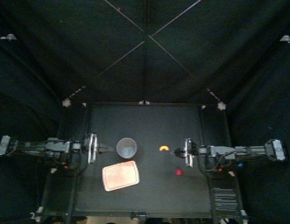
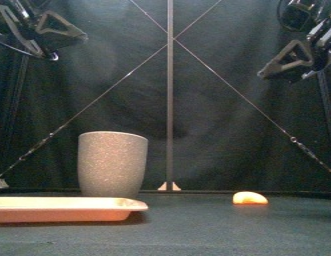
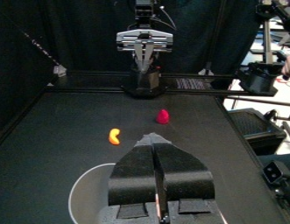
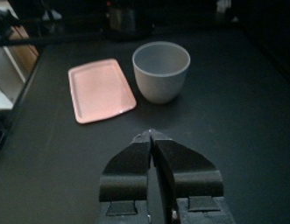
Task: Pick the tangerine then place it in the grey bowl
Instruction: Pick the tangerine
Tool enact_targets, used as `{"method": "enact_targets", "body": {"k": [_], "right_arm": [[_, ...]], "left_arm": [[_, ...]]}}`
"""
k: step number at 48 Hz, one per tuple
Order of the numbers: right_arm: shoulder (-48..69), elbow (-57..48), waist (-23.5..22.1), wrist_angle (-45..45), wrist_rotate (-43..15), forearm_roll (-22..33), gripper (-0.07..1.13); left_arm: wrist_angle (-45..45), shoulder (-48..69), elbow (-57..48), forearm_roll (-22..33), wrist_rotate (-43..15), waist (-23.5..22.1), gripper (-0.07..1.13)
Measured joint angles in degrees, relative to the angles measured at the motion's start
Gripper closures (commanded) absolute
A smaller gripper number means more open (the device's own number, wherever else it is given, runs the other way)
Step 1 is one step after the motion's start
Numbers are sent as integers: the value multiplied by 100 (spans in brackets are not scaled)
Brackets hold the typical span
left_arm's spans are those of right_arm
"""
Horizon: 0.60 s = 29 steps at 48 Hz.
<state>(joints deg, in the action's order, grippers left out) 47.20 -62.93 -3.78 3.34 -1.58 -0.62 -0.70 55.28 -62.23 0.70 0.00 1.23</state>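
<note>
R gripper [image 4: 153, 138]: jaws pressed together, nothing held; carried high over the table's right side, clear of all items. L gripper [image 3: 154, 144]: likewise closed and empty, raised at left, with the cup [image 1: 127, 147] just ahead of it. Judgement: L arm at a neutral raised stance, R arm already moving, pick not yet begun. Task item: the tangerine [image 1: 169, 150], a small orange segment, lies flat on the surface right of centre, near the R gripper and apart from the cup, which stands to its left. This position favours the R arm for the pick; its jaws must open first. Cup is grey, speckled and upright, with the mouth unobstructed and the interior empty as far as visible, i.e. ready to receive. The tray [image 1: 119, 178], pink, flat and bare, sits in front of the cup; whether they touch cannot be told. Not req'd for this task. A red toy [image 1: 179, 174], small, lies in front of the tangerine, apart from it; poss. mis-pick risk. Surface: table [image 1: 153, 122] black, matt, level. Room: black curtains [image 1: 65, 52] at back and sides.
</note>
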Motion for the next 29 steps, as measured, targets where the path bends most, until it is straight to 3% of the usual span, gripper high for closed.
{"method": "enact_targets", "body": {"k": [5, 14, 18, 21, 29], "right_arm": [[-114, 149, -176, 483, 0, -9, 82], [-396, 167, -457, 721, -9, -237, 24], [-510, 176, -571, 668, -18, -387, 6], [-598, 176, -703, 624, -9, -466, -1], [-1230, 272, -1037, 589, 18, -457, 0]], "left_arm": [[26, 9, 0, 0, 0, 44, 102], [18, 0, -9, 0, 0, 62, 102], [18, 0, -9, 0, 0, 53, 102], [18, 0, 0, 0, 0, 62, 102], [18, 0, -9, 0, 0, 70, 102]]}}
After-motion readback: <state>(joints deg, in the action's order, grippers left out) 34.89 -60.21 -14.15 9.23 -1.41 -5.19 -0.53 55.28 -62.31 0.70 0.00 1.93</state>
